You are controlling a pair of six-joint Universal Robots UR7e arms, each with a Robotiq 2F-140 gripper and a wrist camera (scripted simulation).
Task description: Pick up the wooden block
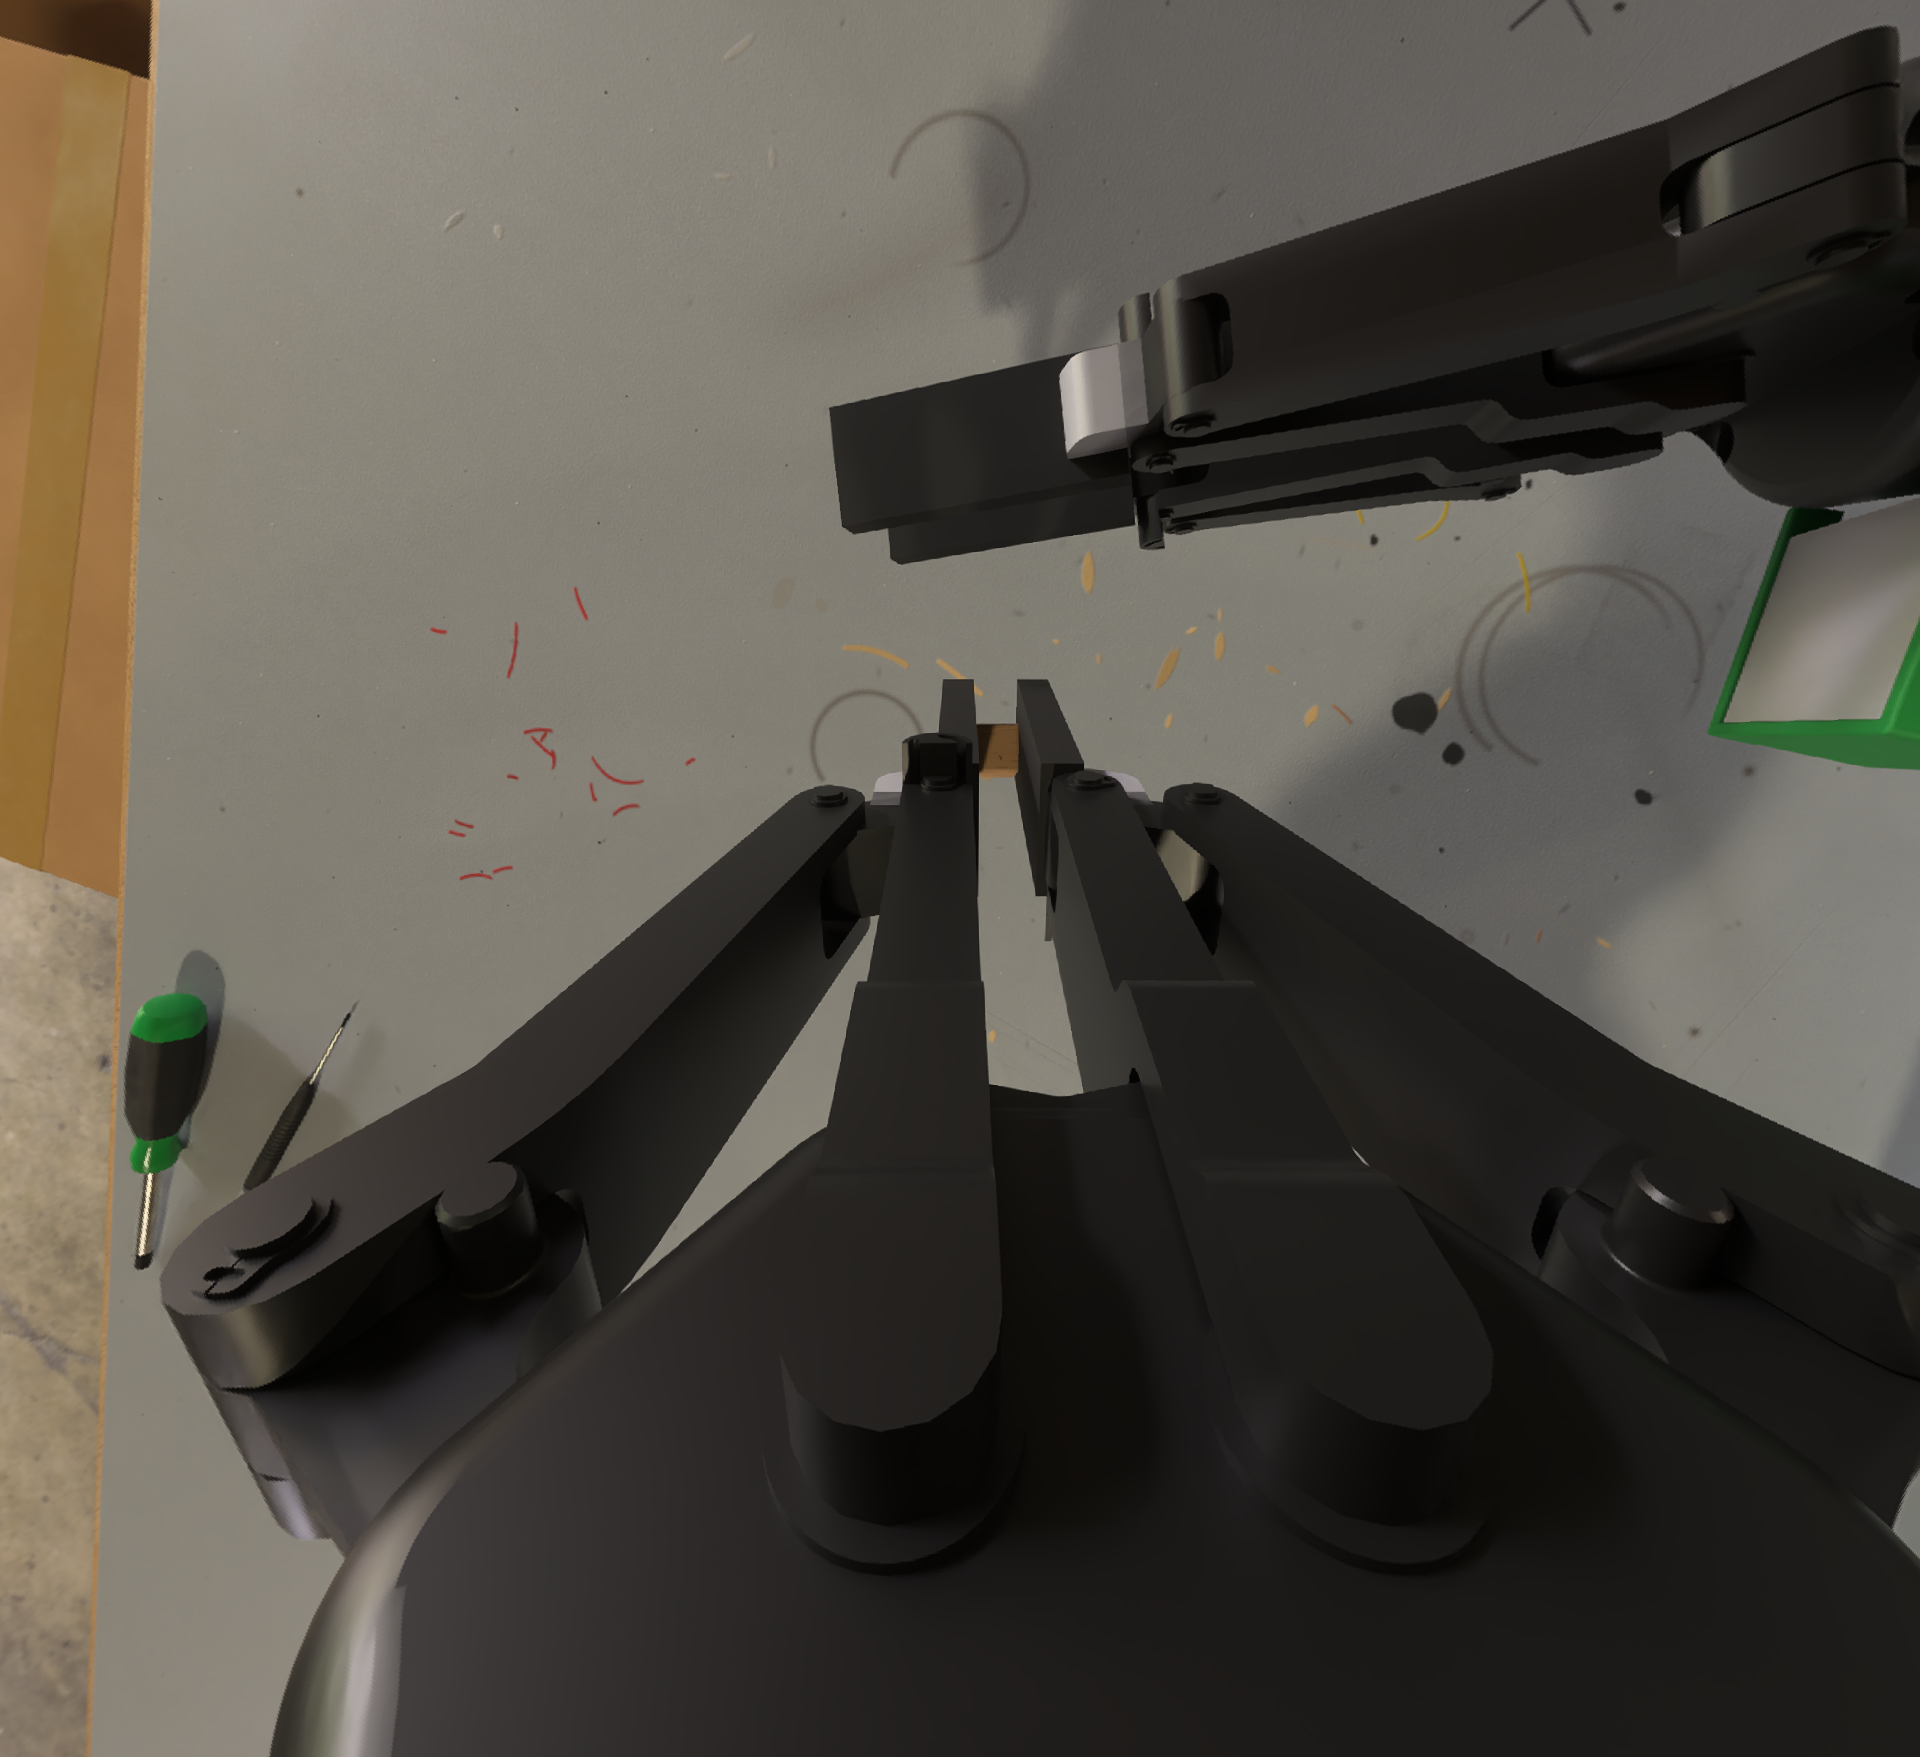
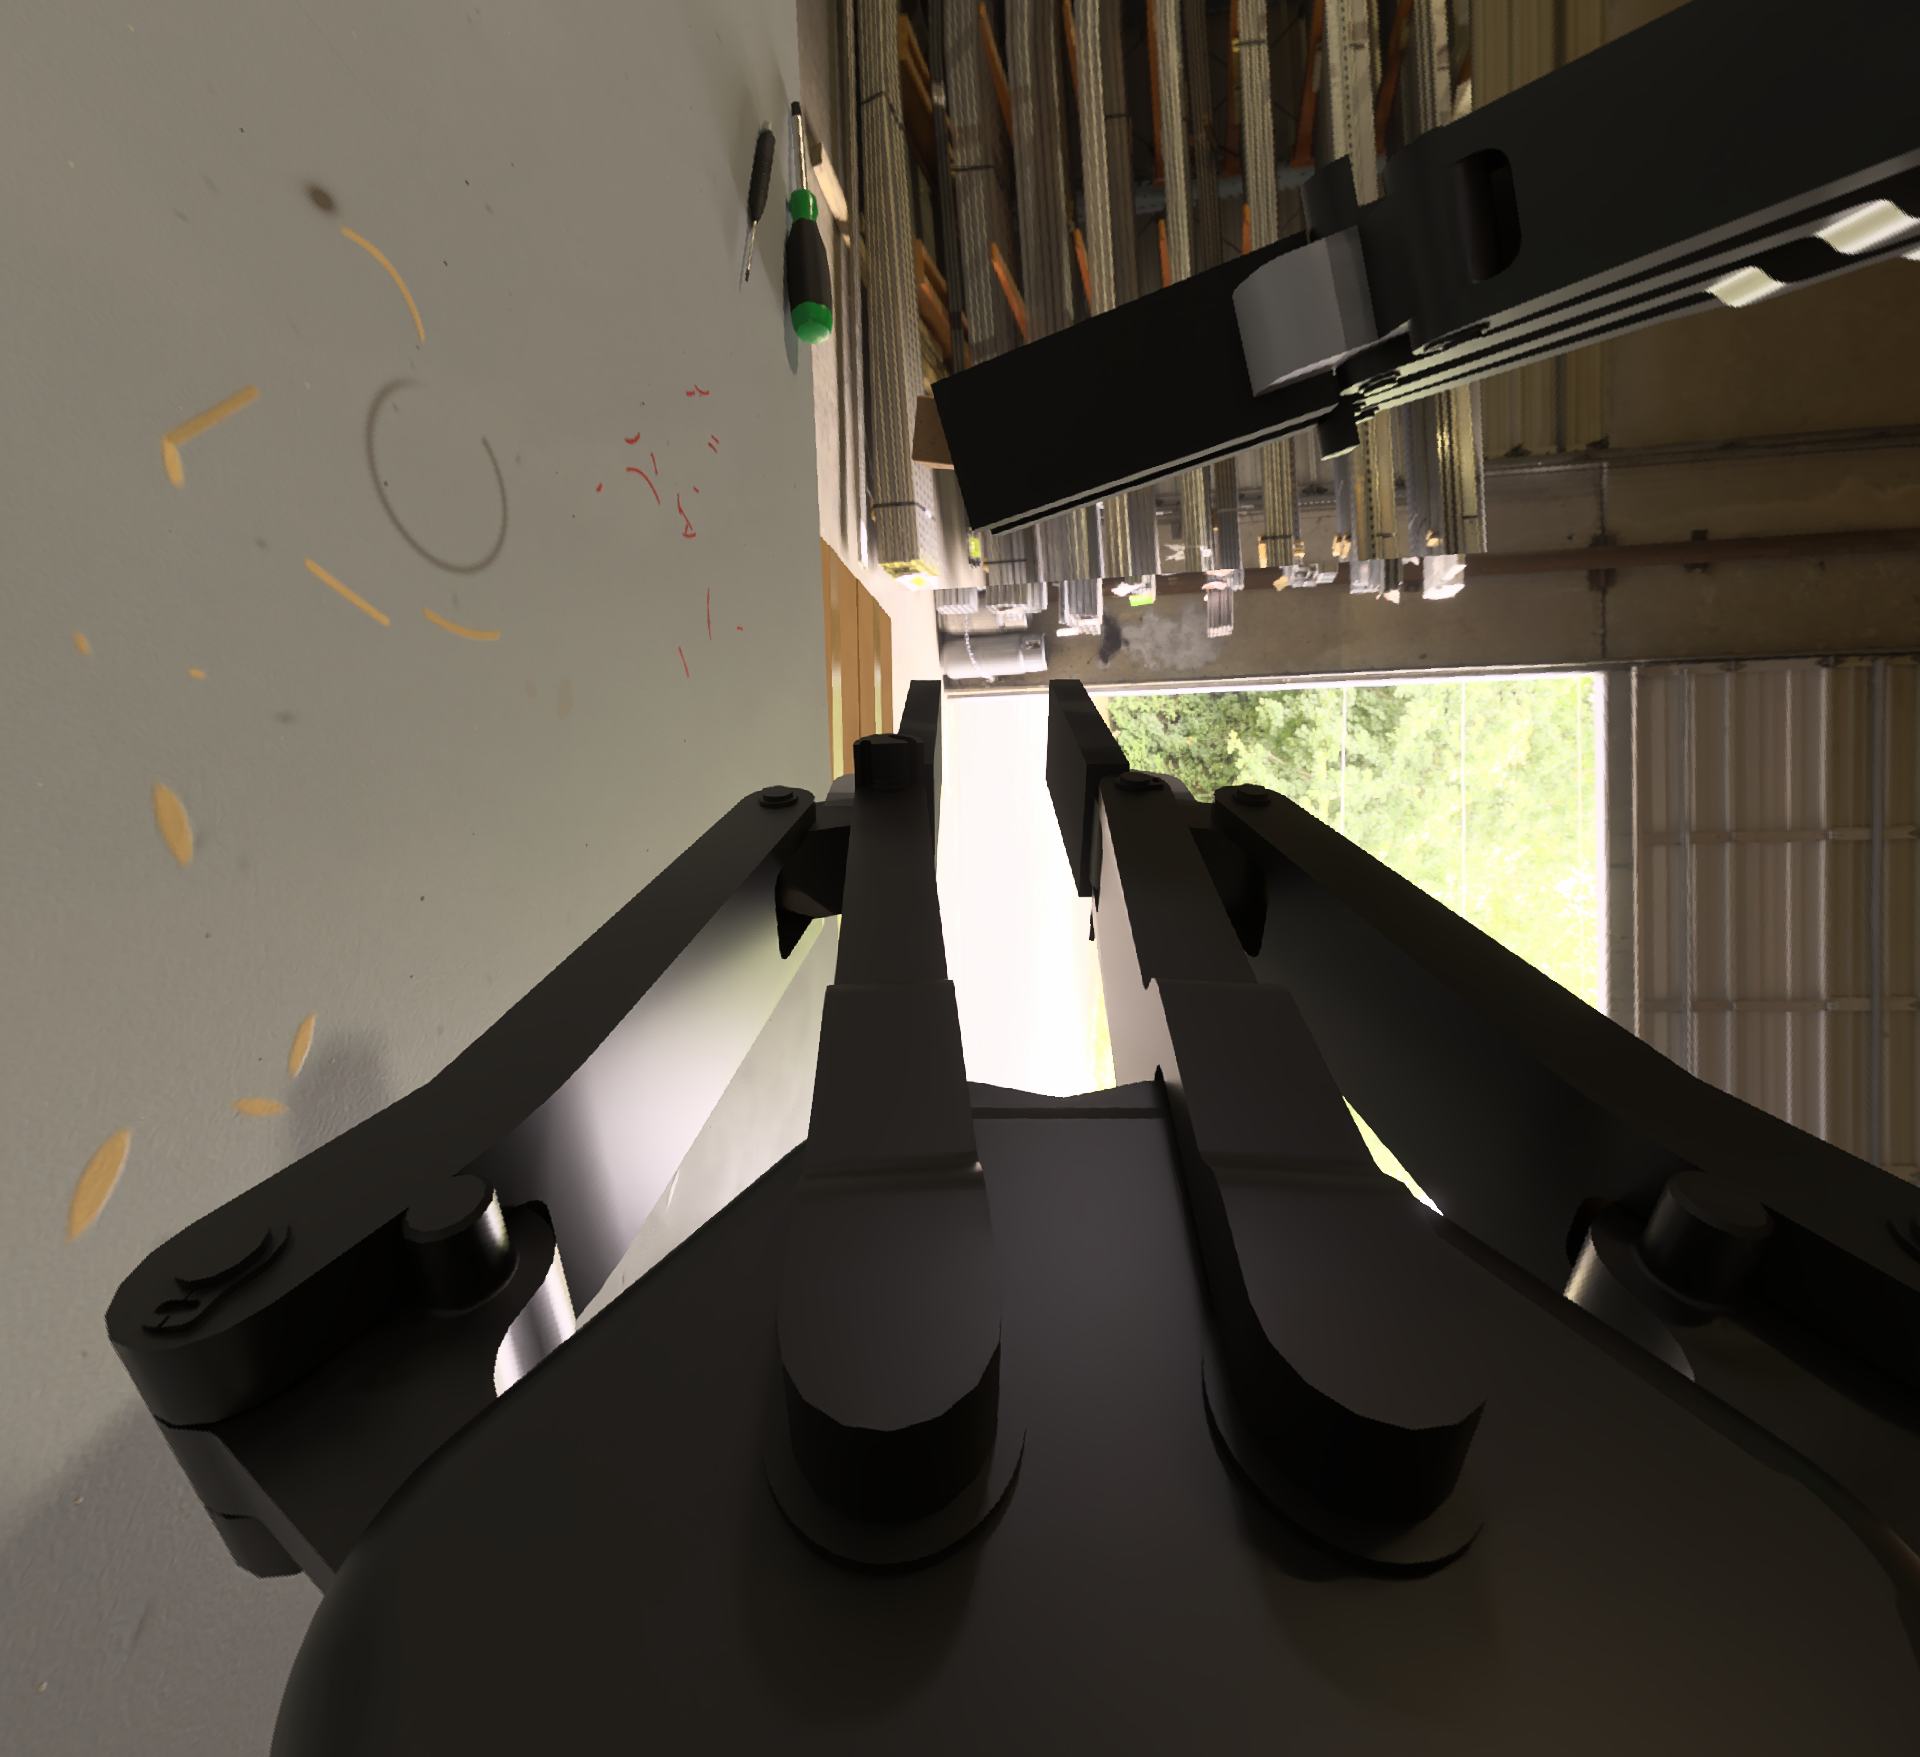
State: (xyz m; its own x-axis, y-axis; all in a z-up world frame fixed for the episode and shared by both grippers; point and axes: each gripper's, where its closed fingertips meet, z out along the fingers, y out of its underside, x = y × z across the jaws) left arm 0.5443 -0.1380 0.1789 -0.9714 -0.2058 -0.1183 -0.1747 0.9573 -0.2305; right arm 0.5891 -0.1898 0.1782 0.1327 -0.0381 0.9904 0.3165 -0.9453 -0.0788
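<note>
The left hand [image 1: 995,705] has its two black fingers drawn nearly together w/ a small tan wooden block [image 1: 1000,752] pinched between the pads. Only a sliver of the block shows in the gap, just behind the tips. Whether it's lifted clear of the grey, scuffed work surface [image 1: 520,357] or resting on it can't be told from this angle; the wrist looks almost straight down on it.

The right hand [image 2: 995,710] is turned sideways. Its fingers are a little apart w/ nothing between them; only the bright doorway shows through the gap. In the left wrist view it reaches in from the right, above the surface & near the left hand, not touching it.

Step in hand, by my read: the grasp is made, so the lift is either starting or due. The next move calls for a straight rise w/ grip kept firm, since the block is small & held near the fingertips, so a slip or twist is the main risk. Keep clear of the right hand close by.

Other bits: a green & black-handled screwdriver [image 1: 158,1084] & a thin dark metal pick [image 1: 301,1099] lie at the surface's edge. A green-framed box [image 1: 1829,658] sits to the right, a brown cardboard box [image 1: 62,460] off the left edge.
</note>
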